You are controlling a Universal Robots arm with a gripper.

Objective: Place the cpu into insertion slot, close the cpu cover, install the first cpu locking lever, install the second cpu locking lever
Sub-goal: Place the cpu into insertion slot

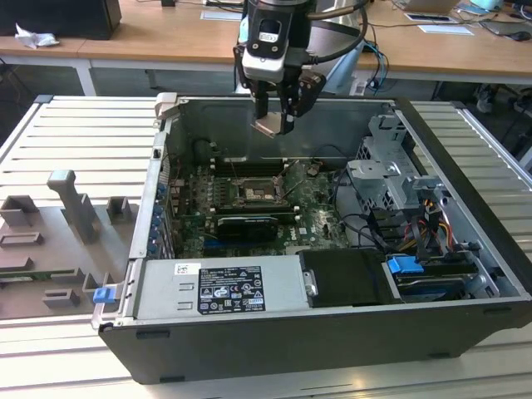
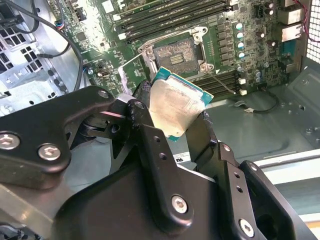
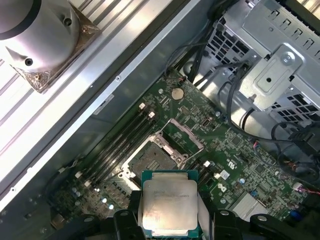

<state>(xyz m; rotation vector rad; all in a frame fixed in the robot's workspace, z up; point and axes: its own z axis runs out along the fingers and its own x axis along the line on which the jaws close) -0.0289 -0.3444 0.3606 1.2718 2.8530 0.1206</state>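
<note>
The cpu (image 1: 270, 126) was held clenched in the gripper (image 1: 276, 120), high over the open case (image 1: 465, 249). The slot (image 1: 253, 193) was seen well below the chip, a little toward the exterior view's left, uncovered and not yet filled.

The black gripper (image 2: 174, 117) holds the chip (image 2: 176, 97) tight, with its fingers (image 2: 202, 135) pressing on two sides. The chip is flat and square, with a shiny pale top and a green edge. It is tilted and up in the air, apart from the green board (image 2: 250, 45) below. On the board, the square slot (image 2: 176, 54) is dark in the middle with a silver rim. Long black slots (image 2: 170, 17) lie just beside it. Black wires (image 2: 55, 35) run nearby.
</note>
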